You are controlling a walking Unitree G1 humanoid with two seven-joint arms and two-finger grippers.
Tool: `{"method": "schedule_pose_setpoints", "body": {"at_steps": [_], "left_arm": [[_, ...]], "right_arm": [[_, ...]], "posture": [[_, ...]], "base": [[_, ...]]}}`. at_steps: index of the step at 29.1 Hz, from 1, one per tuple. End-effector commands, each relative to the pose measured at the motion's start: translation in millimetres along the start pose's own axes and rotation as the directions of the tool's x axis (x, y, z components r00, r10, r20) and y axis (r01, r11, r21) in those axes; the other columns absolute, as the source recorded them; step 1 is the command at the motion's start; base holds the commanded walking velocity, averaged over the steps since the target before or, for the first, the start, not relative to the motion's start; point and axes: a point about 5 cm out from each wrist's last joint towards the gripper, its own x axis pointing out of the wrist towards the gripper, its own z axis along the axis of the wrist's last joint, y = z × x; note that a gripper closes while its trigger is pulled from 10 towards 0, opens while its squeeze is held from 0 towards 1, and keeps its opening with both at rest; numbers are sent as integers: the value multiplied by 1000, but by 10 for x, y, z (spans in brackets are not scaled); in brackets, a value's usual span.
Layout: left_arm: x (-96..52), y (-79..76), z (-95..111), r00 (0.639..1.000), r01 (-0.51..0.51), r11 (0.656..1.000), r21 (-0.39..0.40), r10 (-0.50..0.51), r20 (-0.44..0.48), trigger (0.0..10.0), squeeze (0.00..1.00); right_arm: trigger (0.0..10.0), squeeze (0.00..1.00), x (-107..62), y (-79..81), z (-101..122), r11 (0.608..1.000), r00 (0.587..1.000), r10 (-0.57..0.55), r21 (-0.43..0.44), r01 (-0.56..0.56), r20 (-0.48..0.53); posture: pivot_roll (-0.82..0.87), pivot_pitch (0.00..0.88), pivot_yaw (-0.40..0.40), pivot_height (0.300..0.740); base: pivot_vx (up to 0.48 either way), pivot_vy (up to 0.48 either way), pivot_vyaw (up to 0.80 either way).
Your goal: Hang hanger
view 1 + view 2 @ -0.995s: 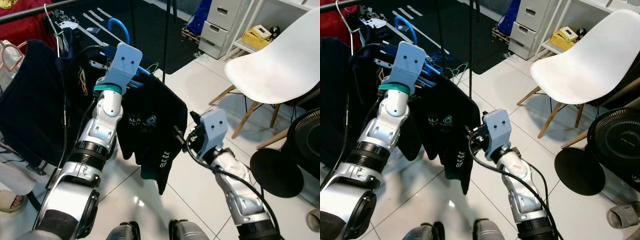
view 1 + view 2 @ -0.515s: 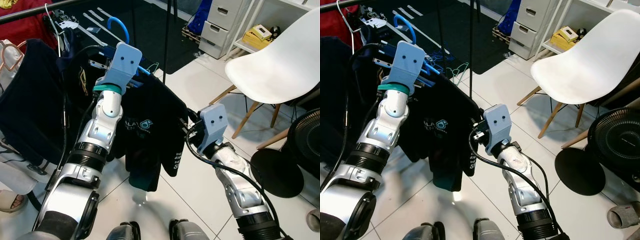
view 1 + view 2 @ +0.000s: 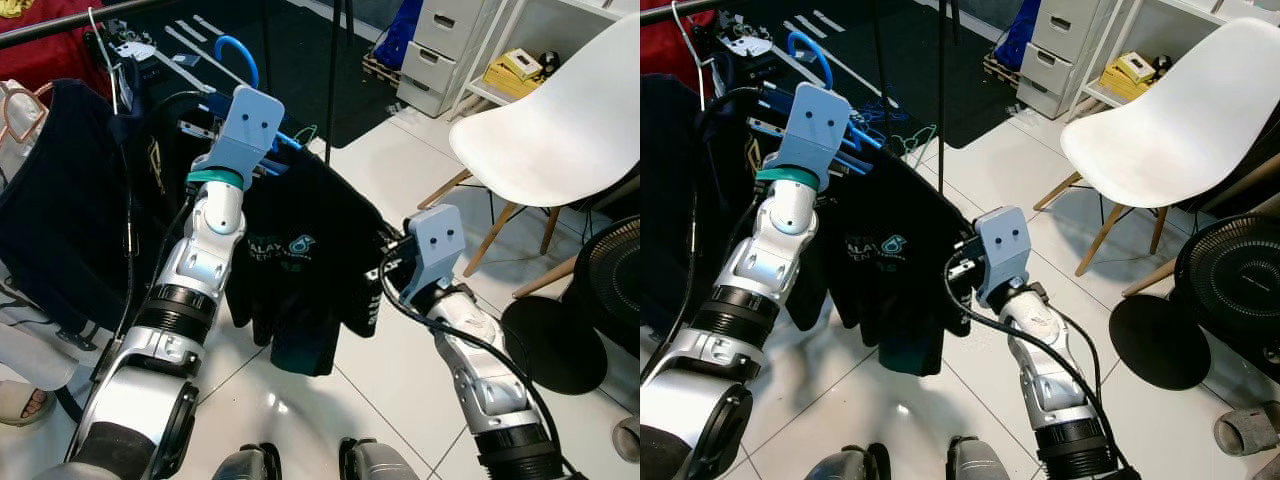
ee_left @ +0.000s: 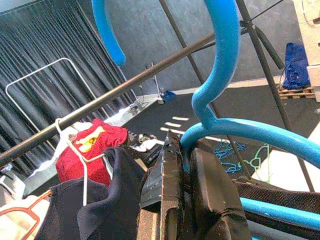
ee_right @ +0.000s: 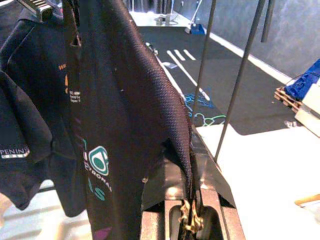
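Blue hanger (image 4: 235, 125) carrying a black T-shirt (image 3: 305, 250) sits in the left gripper (image 4: 187, 175), whose black fingers are clamped tight on the curved neck below the hook; the hook's bend rises past the frame top in the left wrist view, so how it stands to the clothes rail (image 4: 100, 100) cannot be told. Further left on that rail hangs a dark garment (image 3: 60, 200) on a white wire hanger (image 4: 75, 150), and behind it lies a red cloth (image 4: 92, 145), both cut off by the frame edge. In the head views the left wrist housing covers the hanger's middle, leaving the hook (image 3: 235, 55) and a short stretch of bar showing. To the right, the right gripper (image 5: 192, 220) pinches the T-shirt's edge between narrow jaws, its fingertips hidden by the cloth. Beyond stand a white chair (image 3: 550, 120), partly cropped, and a black fan (image 3: 610, 280) on the white tiled floor (image 3: 400, 170)
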Motion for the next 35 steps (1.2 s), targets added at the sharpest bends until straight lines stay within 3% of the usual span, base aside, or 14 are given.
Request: {"method": "schedule_pose_setpoints", "body": {"at_steps": [1, 3, 6, 9, 11, 13, 15, 17, 20, 21, 24, 28, 31, 35], "left_arm": [[-18, -3, -108, 1000, 8, 998, 56, -7, -27, 10000, 0], [-18, -3, -108, 1000, 8, 998, 56, -7, -27, 10000, 0], [-16, -5, -257, 997, 27, 992, 126, -18, -72, 10000, 0], [-16, -5, -257, 997, 27, 992, 126, -18, -72, 10000, 0], [23, 24, -280, 996, 19, 990, 142, -7, -84, 10000, 0], [23, 24, -280, 996, 19, 990, 142, -7, -84, 10000, 0], [39, 36, -271, 996, 13, 990, 142, -1, -84, 10000, 0], [69, 61, -255, 996, 1, 990, 140, 11, -83, 10000, 0], [77, 70, -251, 997, -3, 990, 140, 14, -82, 10000, 0], [86, 78, -248, 997, -5, 990, 140, 17, -82, 10000, 0], [95, 82, -247, 997, -7, 990, 141, 18, -81, 10000, 0], [138, 100, -231, 996, -19, 990, 141, 31, -78, 10000, 0], [159, 117, -223, 996, -30, 990, 138, 41, -75, 10000, 0], [159, 120, -224, 996, -32, 990, 138, 43, -75, 10000, 0]], "right_arm": [[0, 0, -38, -41, 131, 1000, 998, -8, 14, 7, 61], [0, 0, -38, -41, 131, 1000, 998, -8, 14, 7, 61], [0, 0, -151, 85, 429, 983, 974, 152, 77, -167, 169], [0, 0, -151, 85, 429, 983, 974, 152, 77, -167, 169], [0, 0, -411, 239, 493, 933, 935, 318, 121, -338, 156], [0, 0, -411, 239, 493, 933, 935, 318, 121, -338, 156], [0, 0, -498, 276, 467, 920, 927, 352, 133, -369, 132], [0, 0, -712, 294, 206, 921, 936, 351, 173, -349, 17], [0, 0, -827, 303, 77, 922, 939, 341, 205, -327, -36], [0, 0, -947, 312, -48, 923, 940, 330, 238, -302, -89], [0, 0, -1034, 314, -131, 924, 937, 324, 256, -284, -130], [0, 0, -1221, 351, -348, 913, 888, 374, 279, -299, -269], [0, 0, -1401, 404, -521, 886, 774, 464, 244, -395, -431], [0, 0, -1460, 406, -569, 871, 726, 488, 227, -435, -484]], "posture": [[-161, 66, 49, 740], [-161, 66, 49, 740], [-169, 69, 52, 740], [-169, 69, 52, 740], [-178, 73, 46, 740], [-178, 73, 46, 740], [-178, 73, 46, 740], [-181, 76, 42, 740], [-183, 79, 44, 740], [-188, 80, 47, 740], [-189, 79, 48, 740], [-190, 77, 47, 740], [-190, 74, 45, 740], [-189, 73, 44, 740]], "base": [[0, 0, 0], [0, 0, 0], [0, 0, 0], [0, 0, 0], [0, 0, 0], [0, 0, 0], [0, 0, 0], [0, 0, 0], [0, 0, 0], [0, 0, 0], [0, 0, 0], [0, 0, 0], [0, 0, 0], [0, 0, 0]]}}
